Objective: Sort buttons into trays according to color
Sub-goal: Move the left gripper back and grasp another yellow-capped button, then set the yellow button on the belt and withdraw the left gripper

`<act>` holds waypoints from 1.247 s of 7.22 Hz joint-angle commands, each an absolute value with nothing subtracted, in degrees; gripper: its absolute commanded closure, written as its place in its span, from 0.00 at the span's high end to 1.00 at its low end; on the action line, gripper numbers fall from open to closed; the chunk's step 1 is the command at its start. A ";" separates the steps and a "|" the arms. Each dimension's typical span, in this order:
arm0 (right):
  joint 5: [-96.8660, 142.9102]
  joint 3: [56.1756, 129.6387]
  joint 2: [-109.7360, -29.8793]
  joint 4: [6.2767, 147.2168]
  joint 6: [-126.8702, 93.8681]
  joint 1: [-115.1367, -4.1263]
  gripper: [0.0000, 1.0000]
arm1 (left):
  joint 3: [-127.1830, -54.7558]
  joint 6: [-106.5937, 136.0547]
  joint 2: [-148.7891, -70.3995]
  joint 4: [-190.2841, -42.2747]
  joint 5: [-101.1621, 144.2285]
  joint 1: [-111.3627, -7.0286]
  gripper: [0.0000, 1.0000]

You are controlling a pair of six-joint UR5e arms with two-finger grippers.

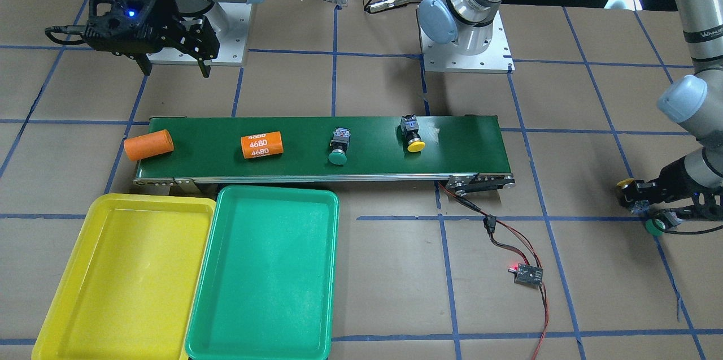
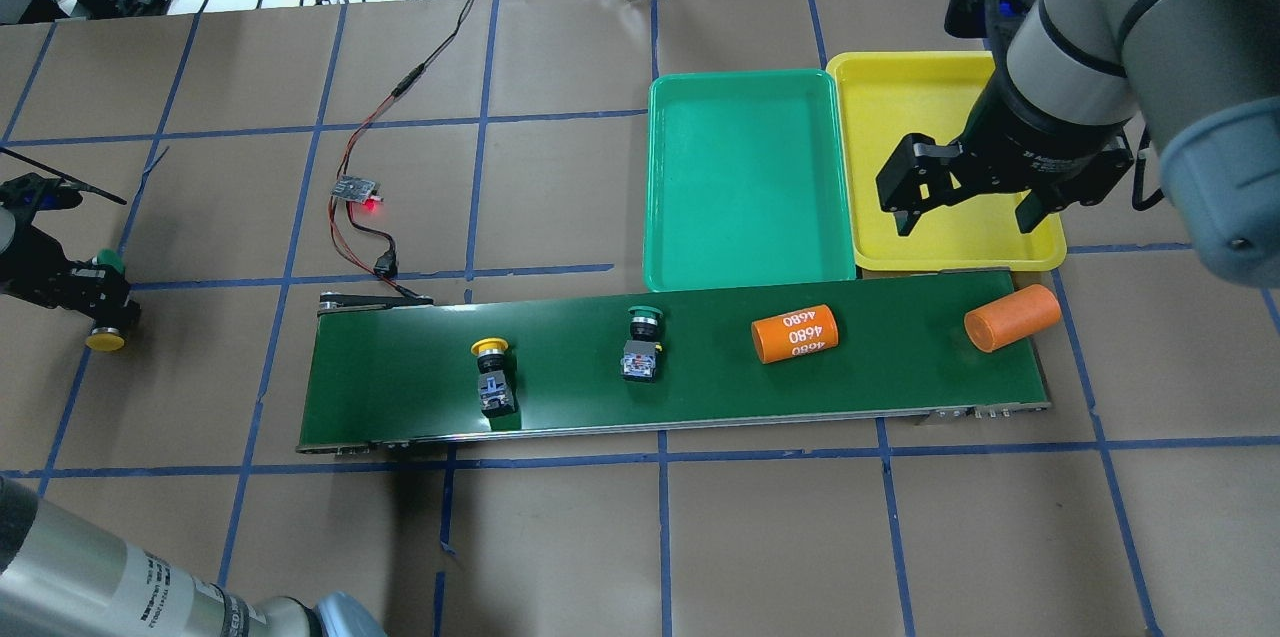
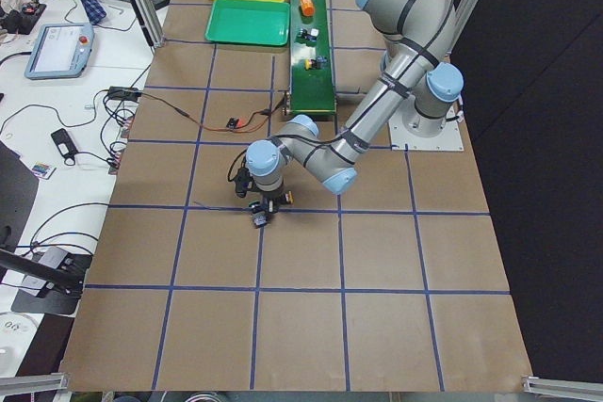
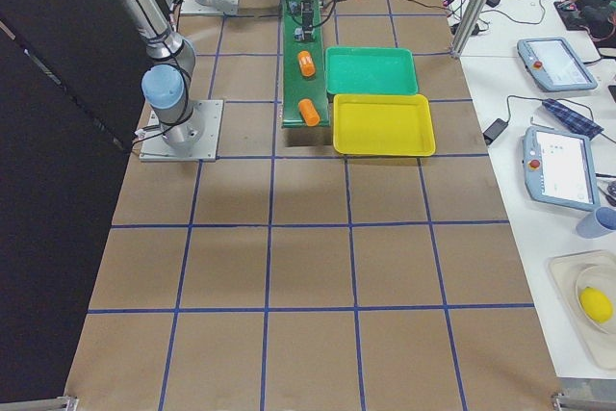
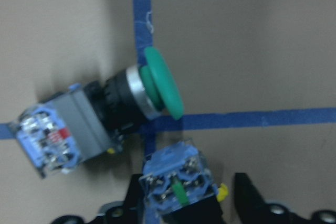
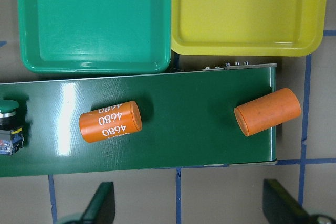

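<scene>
- Closes the left fingers around the blue-grey body of a yellow-capped button, low over the table (image 1: 395, 269) near its end on the robot's left.
- Shows a loose green button (image 5: 113, 111) on its side on the table just beside the yellow-capped one, cap over a crossing of blue tape (image 5: 140, 3).
- Hangs the right fingers (image 6: 102, 205) released and wide apart, high above the belt (image 1: 463, 145), by the belt's end on the robot's right.
- Carries four things in a row on the belt, well apart.
- Starts from the belt's end on the robot's left with a yellow button (image 1: 412, 134), then a green button (image 1: 340, 145), both on their sides with caps toward the trays.
- Follows with a marked cylinder (image 1: 261, 144), orange with "4680" on it, then a plain cylinder (image 1: 148, 144), orange too, jutting past the belt's end on the robot's right.
- Sets the green tray (image 1: 265, 281) and the yellow tray (image 1: 130, 275) side by side, rims touching, just beside the belt's long edge away from the robot, with the yellow one toward the table's end on the robot's right.
</scene>
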State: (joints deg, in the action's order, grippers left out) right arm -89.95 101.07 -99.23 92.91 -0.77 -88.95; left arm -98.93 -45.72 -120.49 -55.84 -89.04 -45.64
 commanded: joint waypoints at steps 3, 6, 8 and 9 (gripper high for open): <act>-89.13 101.42 -99.14 92.03 -0.70 -87.54 1.00 | -99.05 -35.47 -110.25 -69.11 -89.12 -54.01 0.00; -89.38 102.74 -99.14 92.55 -0.79 -87.54 1.00 | -103.07 -13.53 -101.28 -76.37 -88.24 -71.22 0.00; -89.22 103.88 -99.23 92.72 -0.79 -87.45 1.00 | -112.54 -5.93 -96.79 -74.90 -87.98 -76.89 0.00; -89.12 103.97 -99.32 92.64 -0.70 -87.45 1.00 | -115.63 -5.37 -95.64 -73.23 -87.89 -77.86 0.00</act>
